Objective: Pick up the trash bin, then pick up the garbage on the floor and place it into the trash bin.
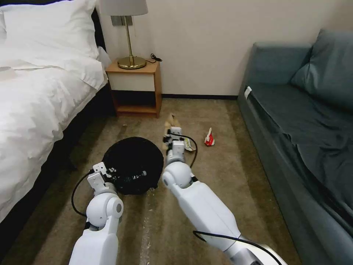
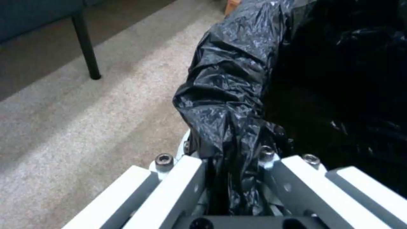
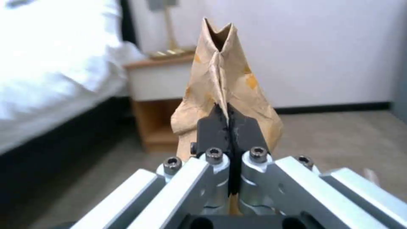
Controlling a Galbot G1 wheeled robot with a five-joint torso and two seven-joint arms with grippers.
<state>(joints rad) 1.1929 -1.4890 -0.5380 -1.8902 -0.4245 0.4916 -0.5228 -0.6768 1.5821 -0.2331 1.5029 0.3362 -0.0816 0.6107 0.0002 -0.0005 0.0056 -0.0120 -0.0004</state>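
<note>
The left gripper (image 2: 231, 178) is clamping the black liner at the rim of the trash bin (image 1: 133, 167), which is sitting over the carpet (image 1: 220, 176) beside the bed (image 1: 33, 110). The right gripper (image 3: 229, 127) is pinching a tan paper bag (image 3: 220, 79) (jaws fully together), just beyond the bin. A red-and-white wrapper (image 1: 209, 138) is lying near the sofa (image 1: 301, 129), open carpet around it.
</note>
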